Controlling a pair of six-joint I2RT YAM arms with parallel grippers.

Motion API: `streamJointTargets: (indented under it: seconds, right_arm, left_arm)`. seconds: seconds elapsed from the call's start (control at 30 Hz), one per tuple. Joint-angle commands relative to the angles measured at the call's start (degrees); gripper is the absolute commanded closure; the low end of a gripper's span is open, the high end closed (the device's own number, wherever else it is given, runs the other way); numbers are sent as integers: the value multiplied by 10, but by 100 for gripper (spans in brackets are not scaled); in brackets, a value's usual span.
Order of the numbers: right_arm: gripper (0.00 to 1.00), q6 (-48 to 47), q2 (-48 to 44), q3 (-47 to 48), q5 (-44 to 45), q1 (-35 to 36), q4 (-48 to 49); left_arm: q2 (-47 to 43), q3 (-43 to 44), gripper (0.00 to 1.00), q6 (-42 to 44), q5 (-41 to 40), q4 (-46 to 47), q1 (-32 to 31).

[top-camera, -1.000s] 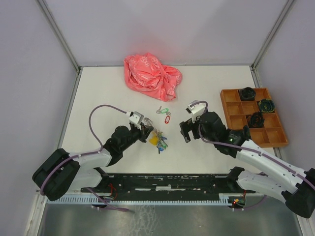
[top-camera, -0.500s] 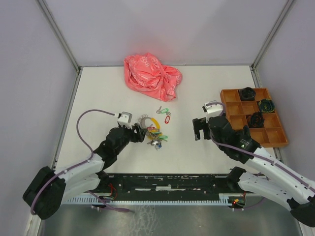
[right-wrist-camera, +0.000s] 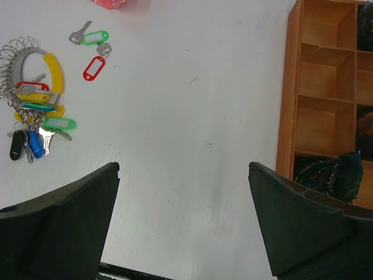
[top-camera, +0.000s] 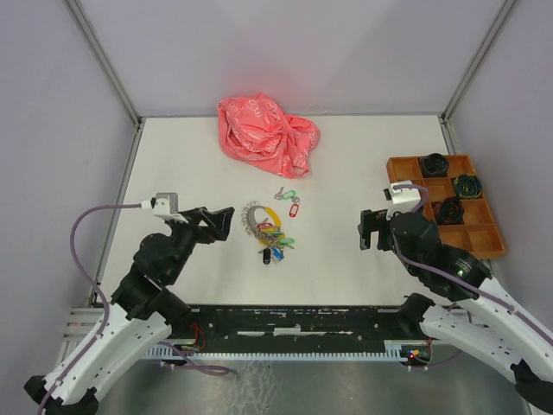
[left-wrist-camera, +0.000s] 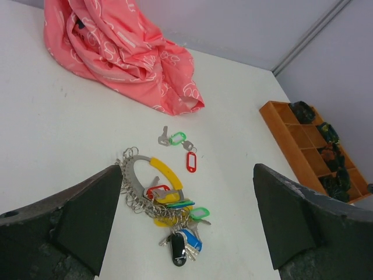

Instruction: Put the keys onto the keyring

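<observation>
The keyring lies flat mid-table, a wire ring with a yellow sleeve and a bunch of keys and coloured tags hanging off its near side. Beyond it lie two loose keys, one with a green tag and one with a red tag. My left gripper is open just left of the ring, touching nothing; its wrist view shows the keyring, green tag and red tag ahead. My right gripper is open and empty, well right of the keys; its wrist view shows the keyring far left.
A crumpled pink plastic bag lies at the back centre. An orange compartment tray with dark green objects stands at the right edge, close to my right arm. Side walls enclose the table.
My left gripper has opened, let go of the key bunch and pulled back to the left. The bunch has settled on the table. My right arm has drawn back to the right.
</observation>
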Motion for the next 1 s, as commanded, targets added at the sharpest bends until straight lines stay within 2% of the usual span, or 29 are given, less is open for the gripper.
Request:
streamJointTargets:
  seconds: [0.0,0.2,0.37,0.97]
  right_arm:
    - [0,14,-11,31,24,1,-27]
    - [0,14,-27,29,36,1,-34]
    - [0,13,-39,30,52,1,-44]
    - [0,-2,-50,16,48,1,-38]
  left_arm:
    - [-8,83,1,27,4,-129,3]
    - [-9,139,1,113,45,-177,3]
    - [-36,104,1,118,21,-150,3]
    - [-31,107,1,123,17,-161,11]
